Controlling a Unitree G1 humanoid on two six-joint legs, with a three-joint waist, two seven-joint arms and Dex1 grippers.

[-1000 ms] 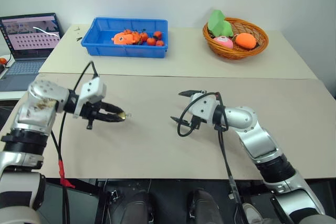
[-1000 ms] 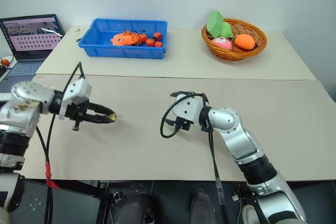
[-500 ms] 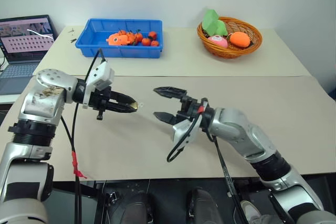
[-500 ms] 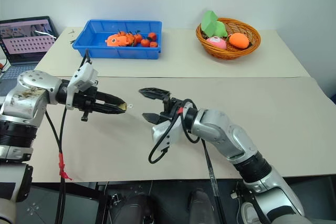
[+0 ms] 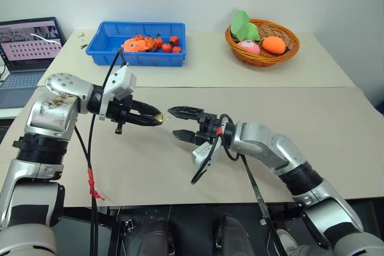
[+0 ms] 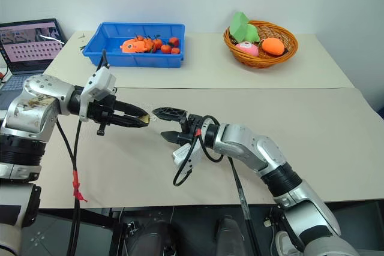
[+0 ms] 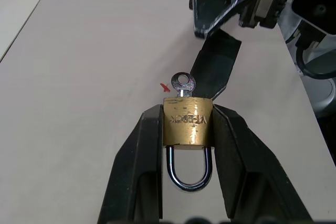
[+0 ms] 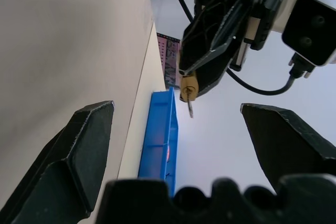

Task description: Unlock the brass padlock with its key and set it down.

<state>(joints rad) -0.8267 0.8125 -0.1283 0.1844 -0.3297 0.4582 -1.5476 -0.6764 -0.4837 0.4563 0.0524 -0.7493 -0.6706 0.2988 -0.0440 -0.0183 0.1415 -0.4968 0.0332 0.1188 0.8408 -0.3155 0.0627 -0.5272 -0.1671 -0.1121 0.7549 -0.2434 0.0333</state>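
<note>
We see our left gripper (image 7: 186, 145) clamped on the brass padlock (image 7: 187, 128), its two black fingers pressing the body from either side, the silvery shackle pointing back toward the wrist and the key (image 7: 183, 83) sticking out of the keyhole end, away from the wrist. The lock is held in the air above the surface (image 5: 336, 142), left of centre. Just to its right our right gripper (image 5: 179, 123) points at it with jaws spread wide and nothing between them, near the key but apart from it. The surface is a pale beige board with a second, lighter table (image 5: 216, 64) butted against its far edge and a plain white wall behind. On the far table, left, stands a blue bin (image 5: 135, 42) holding small orange and red toy pieces, too small for us to name. Far right sits a wicker basket (image 5: 261, 41) with a green block, a pink item and an orange one. At the far left edge an open laptop (image 5: 28, 46) is cut off by the frame.
</note>
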